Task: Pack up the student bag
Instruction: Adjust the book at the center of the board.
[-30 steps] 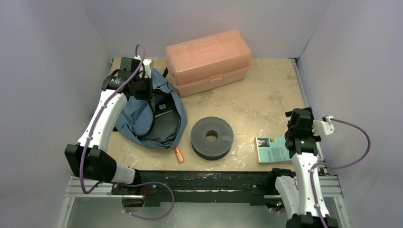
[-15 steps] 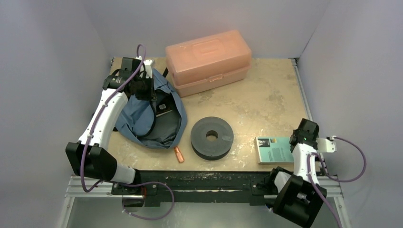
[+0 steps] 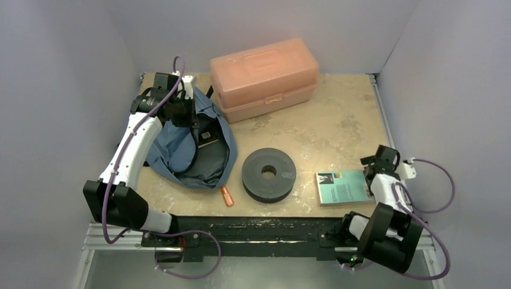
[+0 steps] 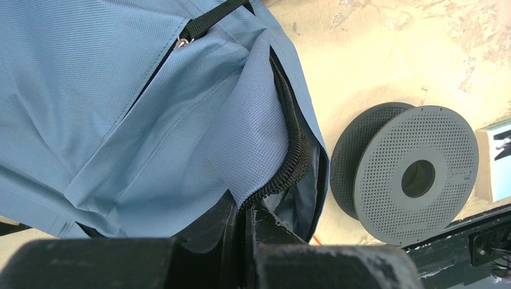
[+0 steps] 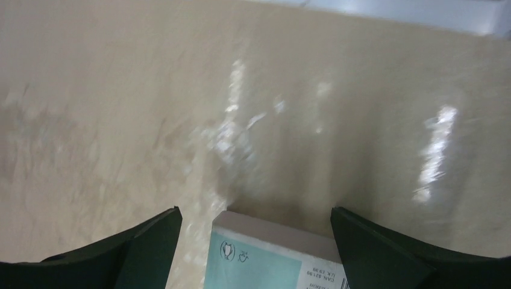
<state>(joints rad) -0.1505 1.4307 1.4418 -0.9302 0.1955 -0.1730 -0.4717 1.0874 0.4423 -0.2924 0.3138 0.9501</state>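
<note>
One student bag point(image 3: 173, 147) — left fingers point(image 4: 232, 232) pinch its zipper edge | one book point(image 3: 340, 188) — right fingers point(image 5: 376, 253) wide

The overhead camera sits high behind my bases, looking down and forward across the whole table point(image 3: 337, 120). Over to the left wrist camera: it's in tight, staring past my left gripper point(image 4: 246, 211) at the student bag point(image 4: 120, 102), which fills most of the frame. It faces back toward the table's near edge. The grey spool point(image 4: 385, 180) and a sliver of the teal book point(image 4: 497, 156) show at its right, and the overhead view has both too. The right wrist camera rides low, aimed along the tabletop, blurred, with the book's end framed by my right gripper point(image 5: 256, 212).
</note>
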